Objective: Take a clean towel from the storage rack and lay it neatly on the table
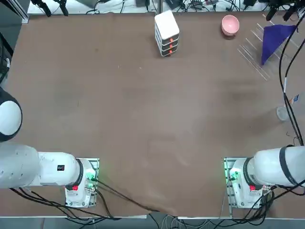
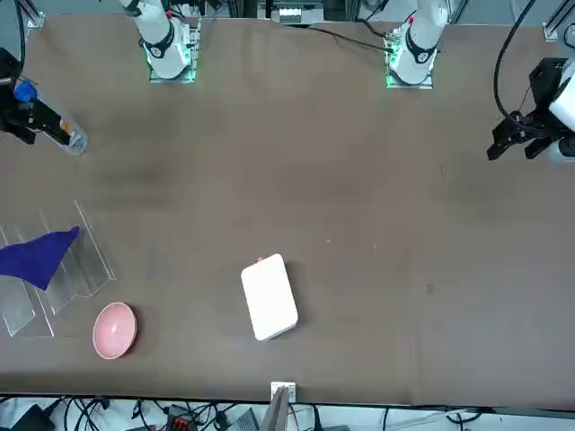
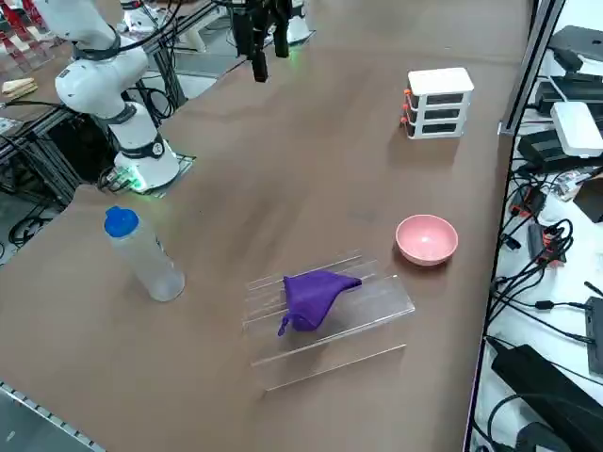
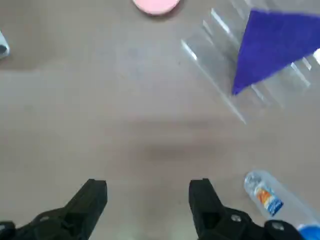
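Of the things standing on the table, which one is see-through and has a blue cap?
The plastic bottle, upright near the storage rack. The pink bowl and white box are opaque and capless.

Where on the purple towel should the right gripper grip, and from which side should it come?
Probably the raised fold of the towel, where it drapes over the clear storage rack, coming from above. That ridge stands clear of the rods, while the hanging corner lies down between them. The right gripper is open above bare table, short of the rack.

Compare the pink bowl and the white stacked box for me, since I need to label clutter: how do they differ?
The pink bowl is round, low and open-topped; the white stacked box is squarish, taller and layered, with orange-red knobs on one side. The bowl sits nearer the storage rack; the box stands farther off. Both rest on the table.
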`<state>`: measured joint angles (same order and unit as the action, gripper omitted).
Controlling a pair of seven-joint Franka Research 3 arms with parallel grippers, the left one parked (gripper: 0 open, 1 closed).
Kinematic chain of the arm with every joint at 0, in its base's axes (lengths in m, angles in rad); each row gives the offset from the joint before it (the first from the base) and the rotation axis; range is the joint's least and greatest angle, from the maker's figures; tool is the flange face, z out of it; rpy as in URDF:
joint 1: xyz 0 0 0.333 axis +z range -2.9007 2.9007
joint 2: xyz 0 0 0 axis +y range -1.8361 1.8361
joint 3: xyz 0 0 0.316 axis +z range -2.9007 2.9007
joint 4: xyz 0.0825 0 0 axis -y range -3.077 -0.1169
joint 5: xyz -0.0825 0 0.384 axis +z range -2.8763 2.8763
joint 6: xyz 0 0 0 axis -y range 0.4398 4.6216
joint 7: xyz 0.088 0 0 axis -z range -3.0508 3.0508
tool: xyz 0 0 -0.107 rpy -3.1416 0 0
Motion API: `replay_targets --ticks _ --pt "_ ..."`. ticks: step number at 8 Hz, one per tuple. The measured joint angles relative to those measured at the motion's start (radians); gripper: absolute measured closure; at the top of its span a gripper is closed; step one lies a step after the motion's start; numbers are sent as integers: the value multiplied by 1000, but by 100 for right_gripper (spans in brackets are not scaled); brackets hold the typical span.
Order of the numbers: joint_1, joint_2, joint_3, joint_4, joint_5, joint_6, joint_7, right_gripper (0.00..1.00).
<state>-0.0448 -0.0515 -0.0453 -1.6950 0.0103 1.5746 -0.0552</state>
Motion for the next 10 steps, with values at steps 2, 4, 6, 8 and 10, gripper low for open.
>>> replay_targets --ticks 2,4,6,8,10 --pt "-8 40 -9 -9 -4 -62 0 0" --pt "-59 97 -15 -18 -23 -53 -33 0" --pt "-144 191 -22 -13 -51 70 -196 0" --pt "-196 314 -24 100 -56 139 -305 0" --pt "-236 472 -24 323 -57 155 -397 0"
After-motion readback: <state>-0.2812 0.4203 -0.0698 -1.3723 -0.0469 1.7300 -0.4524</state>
